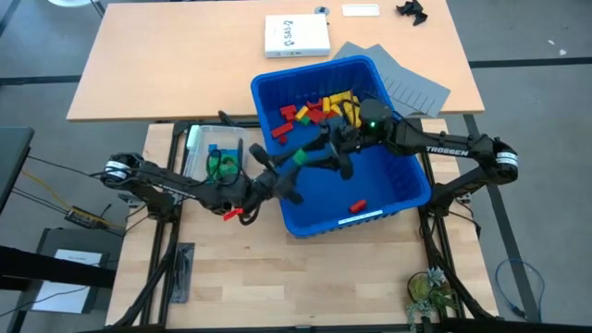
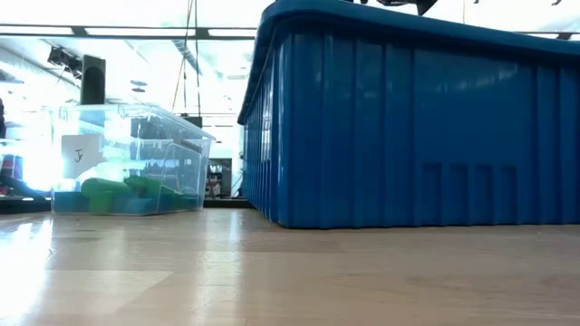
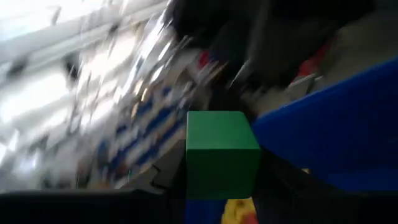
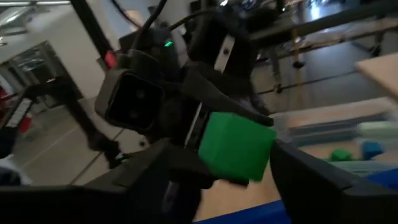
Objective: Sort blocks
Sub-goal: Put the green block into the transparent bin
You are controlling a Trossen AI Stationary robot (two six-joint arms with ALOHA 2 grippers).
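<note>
A green block is held by the left pincer above the blue bin. The right pincer is just beside it, fingers spread wide. From desk height the bin wall and a clear plastic tub are seen. More blocks lie in the bin's far corner.

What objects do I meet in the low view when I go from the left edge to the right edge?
Clear plastic tub with green blocks inside → large blue bin, which fills the rest of the picture to the right edge.
</note>
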